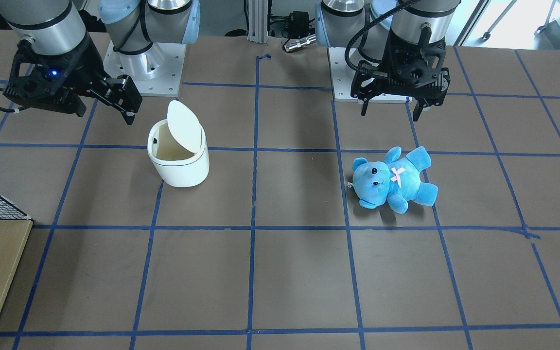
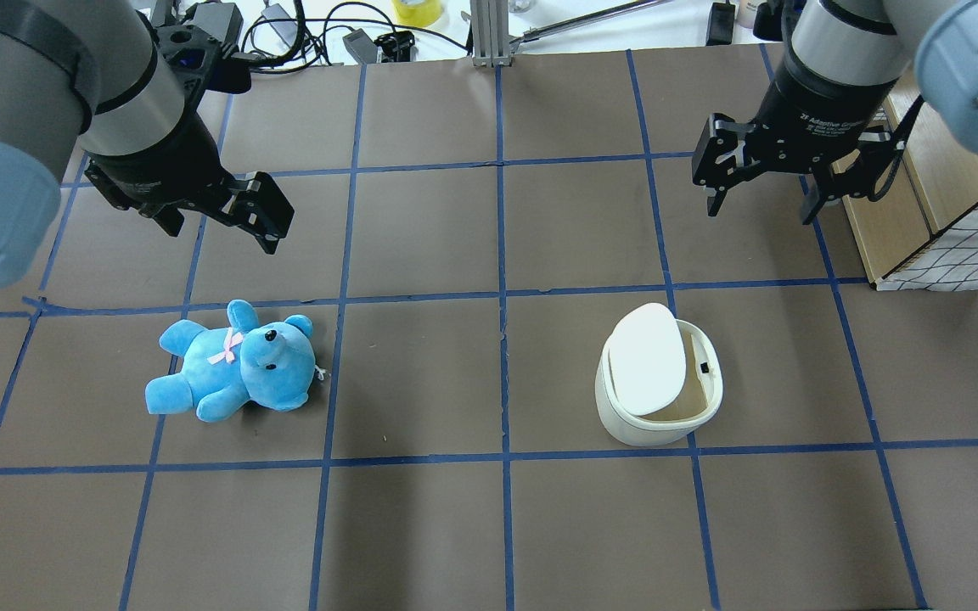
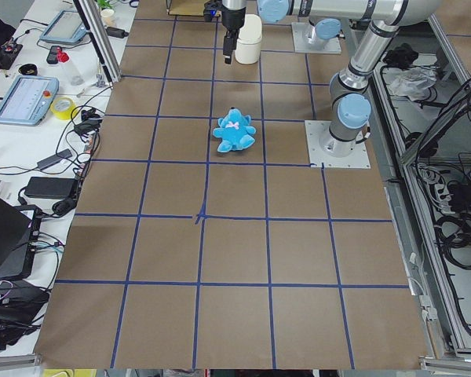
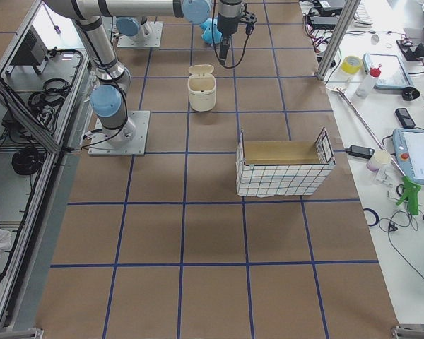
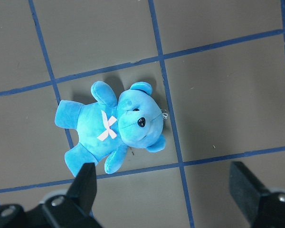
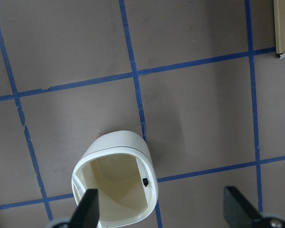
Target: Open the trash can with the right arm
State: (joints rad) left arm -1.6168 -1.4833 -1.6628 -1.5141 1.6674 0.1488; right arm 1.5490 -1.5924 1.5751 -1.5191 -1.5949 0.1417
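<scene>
We see the trash can (image 2: pixel 654 424) standing upright on the bench (image 2: pixel 421 255), over on the robot's right half. Its lid (image 2: pixel 646 356) is tipped up and the pale inside is showing. The right arm (image 2: pixel 837 76) hangs above and beyond it, jaws spread wide, gripping nothing and clear of the can. Across the way, the left arm (image 2: pixel 115 93) hovers with its jaws apart too, above a blue teddy bear (image 2: pixel 238 373) lying face up, well apart from the can.
</scene>
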